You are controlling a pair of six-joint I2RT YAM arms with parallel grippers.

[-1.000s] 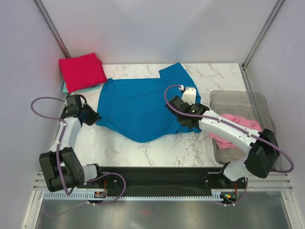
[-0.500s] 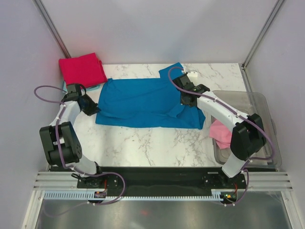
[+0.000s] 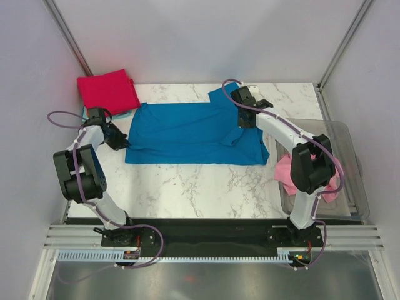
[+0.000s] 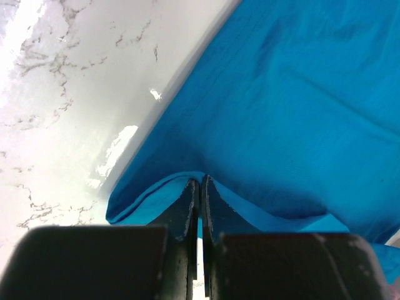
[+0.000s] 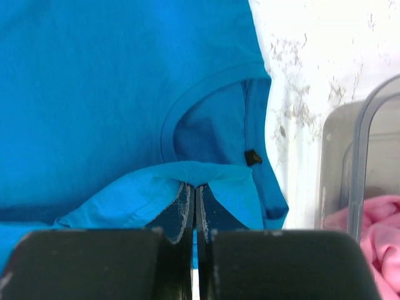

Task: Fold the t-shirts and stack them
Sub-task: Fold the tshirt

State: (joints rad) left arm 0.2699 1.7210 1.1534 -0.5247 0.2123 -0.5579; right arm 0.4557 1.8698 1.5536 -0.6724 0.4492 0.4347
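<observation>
The bright blue t-shirt (image 3: 187, 132) lies spread across the middle of the marble table, folded over along its length. My left gripper (image 3: 119, 139) is shut on its left edge (image 4: 156, 194). My right gripper (image 3: 244, 120) is shut on its right part near the collar (image 5: 206, 172). The crimson red t-shirt (image 3: 107, 92) lies folded at the back left, on top of a pale teal shirt (image 3: 85, 115) that shows only as an edge. The pink t-shirt (image 3: 294, 175) lies crumpled in the clear tub, also visible in the right wrist view (image 5: 369, 237).
The clear plastic tub (image 3: 340, 134) stands at the right edge of the table. Grey walls and metal posts close in the back and sides. The arm bases sit on a black rail at the near edge.
Both grippers have carried the blue shirt's near edge away from me, over the rest of it. The hanging near bulge is now a flat, narrower folded band.
</observation>
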